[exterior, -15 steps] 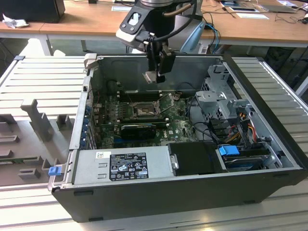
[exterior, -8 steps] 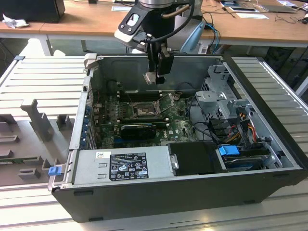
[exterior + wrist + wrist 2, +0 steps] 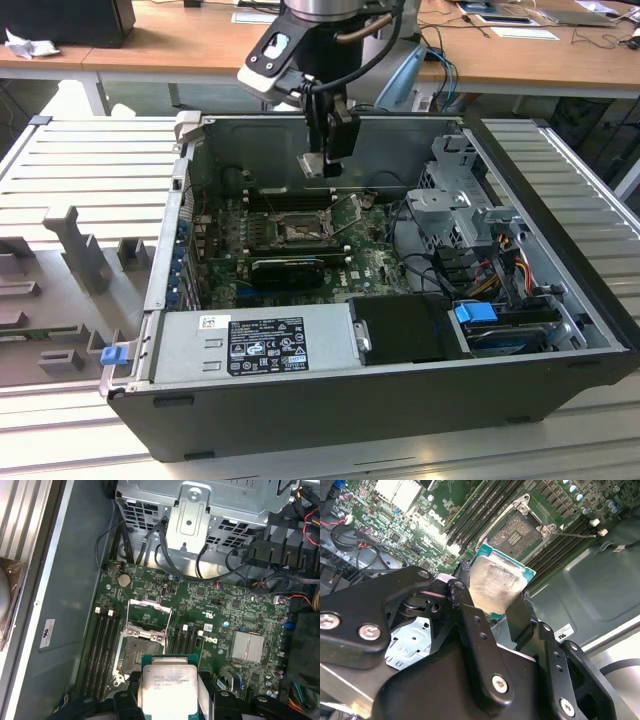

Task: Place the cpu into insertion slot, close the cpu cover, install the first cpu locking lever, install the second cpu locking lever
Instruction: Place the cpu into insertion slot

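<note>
Over the open PC case (image 3: pixel 350 405), at about 12 o'clock from the black socket (image 3: pixel 300 230) in the exterior view, the pincer (image 3: pixel 326 158) is clamped on the cpu (image 3: pixel 322 166), which hangs above the motherboard and isn't touching it. That view only gives you a small pale patch under the black fingers. It does show the layout though: grey power supply (image 3: pixel 255 345) at 6 o'clock from the socket, drive cage (image 3: pixel 455 205) at 3 o'clock, and the whole case sitting on a ribbed metal surface (image 3: pixel 90 160).

Both wrist views get in close. In the second wrist view the cpu (image 3: pixel 497 582) has a dull, smeary silver lid with a thin green board rim, and black fingers (image 3: pixel 465 577) grip two opposite edges. In the first wrist view the lid (image 3: pixel 167 687) looks cleaner, with faint print. It's square, so there's no real long axis, and the lid side faces the cameras. The cpu cover (image 3: pixel 150 603), a thin shiny frame, is flipped open beside the bare socket (image 3: pixel 140 652).
</note>
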### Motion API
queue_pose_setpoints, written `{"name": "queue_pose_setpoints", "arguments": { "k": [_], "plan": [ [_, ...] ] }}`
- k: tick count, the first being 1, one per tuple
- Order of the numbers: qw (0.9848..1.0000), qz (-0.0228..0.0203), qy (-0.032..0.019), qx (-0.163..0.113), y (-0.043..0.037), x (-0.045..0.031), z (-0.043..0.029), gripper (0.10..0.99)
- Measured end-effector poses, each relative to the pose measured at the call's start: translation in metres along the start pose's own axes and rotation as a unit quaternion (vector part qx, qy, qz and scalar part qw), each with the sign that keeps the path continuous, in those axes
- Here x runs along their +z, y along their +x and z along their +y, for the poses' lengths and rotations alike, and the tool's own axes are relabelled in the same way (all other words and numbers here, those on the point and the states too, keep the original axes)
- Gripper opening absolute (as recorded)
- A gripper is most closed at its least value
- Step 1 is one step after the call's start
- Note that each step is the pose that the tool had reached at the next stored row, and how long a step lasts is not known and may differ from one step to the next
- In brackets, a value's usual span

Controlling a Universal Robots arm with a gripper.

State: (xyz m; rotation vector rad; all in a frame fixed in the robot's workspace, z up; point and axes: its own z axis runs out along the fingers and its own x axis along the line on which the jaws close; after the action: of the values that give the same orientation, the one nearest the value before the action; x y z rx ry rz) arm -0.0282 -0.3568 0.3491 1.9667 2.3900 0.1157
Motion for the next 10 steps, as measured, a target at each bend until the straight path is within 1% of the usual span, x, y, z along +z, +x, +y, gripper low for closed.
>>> {"name": "queue_pose_setpoints", "arguments": {
  "k": [2,3,5,8,10],
  "plan": [
    [0.9999,-0.0014,-0.0002,0.016,0.0000,0.0008,0.0000,0.529],
    [0.9995,-0.0027,-0.0003,0.030,0.0000,0.0015,-0.0001,0.529],
    [0.9982,-0.0053,-0.0007,0.059,-0.0001,0.0047,-0.0003,0.529],
    [0.9973,-0.0065,-0.0009,0.073,-0.0001,0.0072,-0.0005,0.529],
    [0.9971,-0.0067,-0.0009,0.076,-0.0001,0.0092,-0.0007,0.529]
  ]
}}
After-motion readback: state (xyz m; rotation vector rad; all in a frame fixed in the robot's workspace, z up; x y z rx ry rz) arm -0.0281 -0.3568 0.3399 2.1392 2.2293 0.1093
